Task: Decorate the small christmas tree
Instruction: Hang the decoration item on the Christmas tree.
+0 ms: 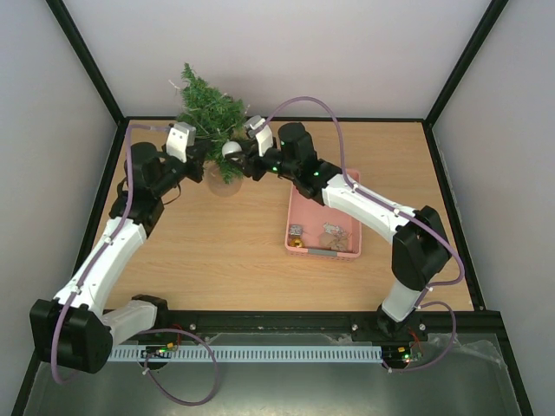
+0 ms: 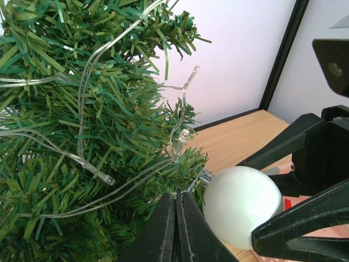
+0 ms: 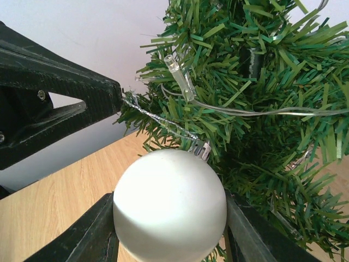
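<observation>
Nearest the arm bases, a pink basket (image 1: 290,212) sits on the wooden surface (image 1: 234,251) with a few small ornaments (image 1: 329,234) left in it. Beyond it the two arms meet at the small christmas tree (image 1: 211,111), which stands at the far left of the surface, already wound with a clear light wire (image 2: 82,109). The right gripper (image 3: 170,240) is clenched around a white ball (image 3: 170,210), held just beside the lower branches. The left gripper (image 2: 175,224) is pinched fully closed, and the ball's silver string (image 3: 158,121) runs taut to its tips, so it appears to be holding the loop. The step in hand looks like hanging this ball. Next, the loop probably needs to go over a branch tip before either gripper lets go, keeping clear of the light wire.
</observation>
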Robot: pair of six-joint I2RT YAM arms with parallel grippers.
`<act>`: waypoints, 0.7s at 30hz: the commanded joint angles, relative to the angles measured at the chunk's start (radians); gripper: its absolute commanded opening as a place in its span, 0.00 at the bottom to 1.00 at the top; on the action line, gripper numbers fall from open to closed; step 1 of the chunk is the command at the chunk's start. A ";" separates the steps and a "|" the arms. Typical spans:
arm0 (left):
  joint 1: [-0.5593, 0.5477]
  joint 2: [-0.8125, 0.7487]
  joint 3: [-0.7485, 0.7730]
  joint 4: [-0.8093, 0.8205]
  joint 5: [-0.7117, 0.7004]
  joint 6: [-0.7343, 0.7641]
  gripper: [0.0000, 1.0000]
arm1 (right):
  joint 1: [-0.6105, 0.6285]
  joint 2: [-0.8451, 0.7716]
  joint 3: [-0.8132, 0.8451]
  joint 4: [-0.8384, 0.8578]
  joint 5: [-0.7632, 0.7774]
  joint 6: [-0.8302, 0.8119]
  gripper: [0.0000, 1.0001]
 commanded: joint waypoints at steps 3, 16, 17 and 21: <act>0.005 0.006 0.017 0.031 0.022 -0.016 0.02 | -0.004 -0.031 0.012 0.007 0.002 0.009 0.42; 0.008 0.061 0.037 0.056 0.007 -0.012 0.02 | -0.003 -0.018 0.034 0.008 0.007 0.000 0.42; 0.008 0.067 0.041 0.056 0.008 -0.012 0.02 | -0.003 -0.015 0.035 0.004 0.008 -0.002 0.42; 0.008 0.084 0.049 0.061 0.013 -0.010 0.02 | -0.004 -0.015 0.037 -0.006 0.019 -0.013 0.42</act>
